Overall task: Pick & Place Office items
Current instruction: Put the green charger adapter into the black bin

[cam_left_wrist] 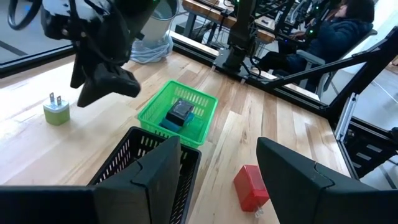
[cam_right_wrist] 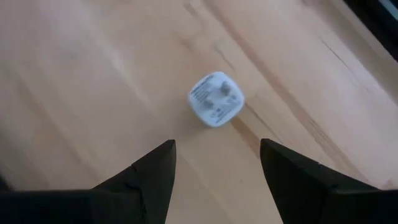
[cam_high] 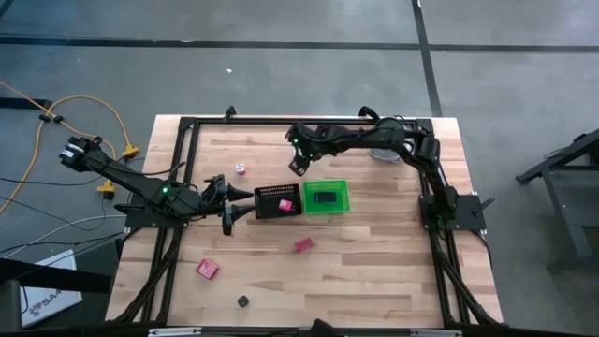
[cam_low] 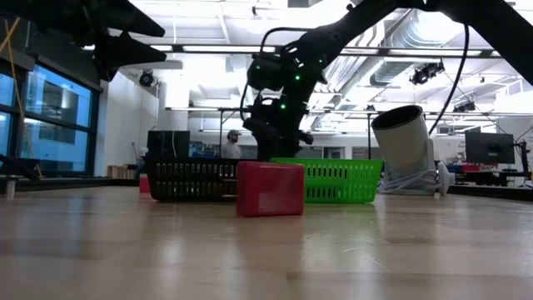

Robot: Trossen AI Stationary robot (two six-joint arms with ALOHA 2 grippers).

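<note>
The right gripper (cam_right_wrist: pixel 214 171) is hovering partly open and empty, a small white square plastic charger plug (cam_right_wrist: pixel 215 99) lying just ahead between its jaws (prongs up), seemingly lined up for grasping.

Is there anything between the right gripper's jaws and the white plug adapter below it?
Nothing visible: the right gripper, jaws open, looks straight down on the white plug adapter, which lies on bare wooden table.
</note>
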